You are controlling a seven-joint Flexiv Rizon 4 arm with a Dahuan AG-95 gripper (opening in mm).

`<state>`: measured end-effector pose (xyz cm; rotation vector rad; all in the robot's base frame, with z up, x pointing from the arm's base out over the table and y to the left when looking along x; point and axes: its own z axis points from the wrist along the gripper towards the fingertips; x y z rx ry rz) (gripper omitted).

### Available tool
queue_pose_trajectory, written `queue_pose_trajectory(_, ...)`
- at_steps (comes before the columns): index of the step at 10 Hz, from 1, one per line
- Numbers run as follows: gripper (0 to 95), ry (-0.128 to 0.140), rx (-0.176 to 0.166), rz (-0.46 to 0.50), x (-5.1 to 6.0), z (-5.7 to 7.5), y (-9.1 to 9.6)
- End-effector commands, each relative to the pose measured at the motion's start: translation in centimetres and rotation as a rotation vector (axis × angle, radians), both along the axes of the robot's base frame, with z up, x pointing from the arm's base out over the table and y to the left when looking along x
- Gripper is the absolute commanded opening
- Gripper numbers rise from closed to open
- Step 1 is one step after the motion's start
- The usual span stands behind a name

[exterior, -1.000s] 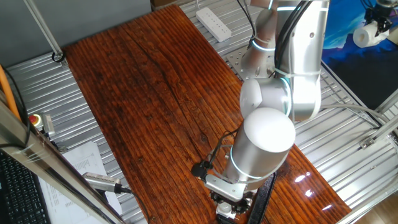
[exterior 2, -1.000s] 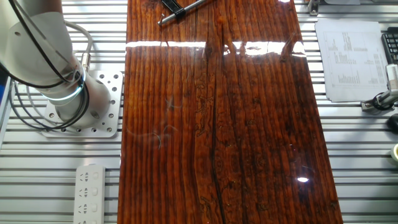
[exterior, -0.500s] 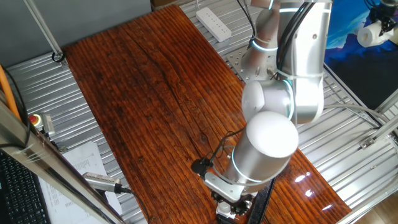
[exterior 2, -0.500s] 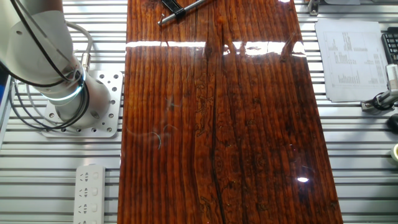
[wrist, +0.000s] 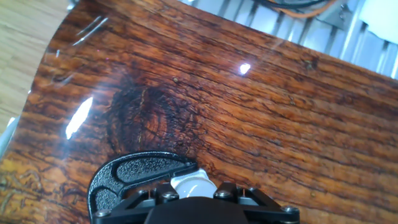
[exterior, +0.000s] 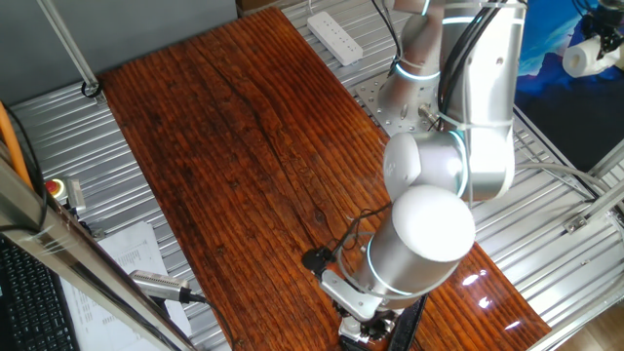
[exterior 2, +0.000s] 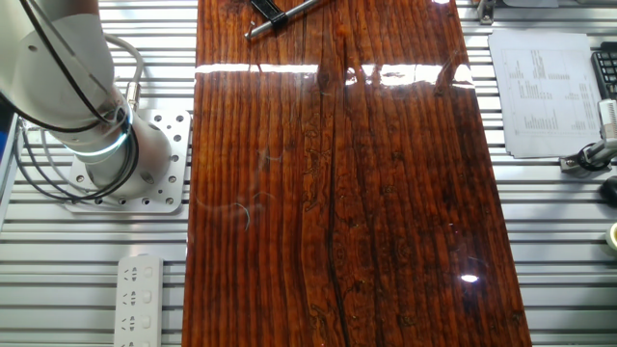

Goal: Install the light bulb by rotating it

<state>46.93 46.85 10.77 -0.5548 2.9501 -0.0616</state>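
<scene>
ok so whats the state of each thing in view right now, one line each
small white dome light bulb: sits at the black clamp, mostly hidden by the tool housing
black textured clamp: lying on the table, curving around the bulb's left side
tool: low over the table's near end, fingers partly open
glossy red-brown wooden table: bare across its middle, glare spots
white power strip: lying flat beside the table's long edge, near the far corner

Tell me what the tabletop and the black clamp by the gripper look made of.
The reddish-brown tabletop looks like varnished wood: grain lines, a dark knot, and bright glare spots on a glossy surface. The curved black clamp looks like cast metal or hard plastic with a matte, pebbled texture; which one is unclear.
</scene>
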Motion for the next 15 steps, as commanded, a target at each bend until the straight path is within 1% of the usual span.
queue_pose_trajectory(1, 38.0, 0.007, 0.007, -0.052, -0.02, 0.0, 0.07)
queue_pose_trajectory(3, 38.0, 0.006, -0.007, -0.093, -0.02, 0.0, 0.07)
queue_pose_trajectory(6, 38.0, 0.011, 0.003, -0.174, -0.02, 0.0, 0.07)
queue_pose_trajectory(8, 38.0, 0.01, -0.03, -0.226, -0.02, 0.0, 0.07)
queue_pose_trajectory(9, 38.0, 0.015, -0.033, -0.247, -0.02, 0.0, 0.07)
queue_pose_trajectory(10, 38.0, 0.022, -0.018, -0.277, -0.03, 0.0, 0.07)
queue_pose_trajectory(11, 38.0, 0.023, -0.01, -0.29, -0.03, 0.0, 0.07)
queue_pose_trajectory(13, 38.0, 0.03, -0.027, -0.315, -0.02, 0.03, -0.03)
queue_pose_trajectory(14, 38.0, 0.034, -0.024, -0.319, 0.0, 0.06, -0.16)
queue_pose_trajectory(15, 38.0, 0.038, -0.006, -0.328, 0.02, 0.1, -0.28)
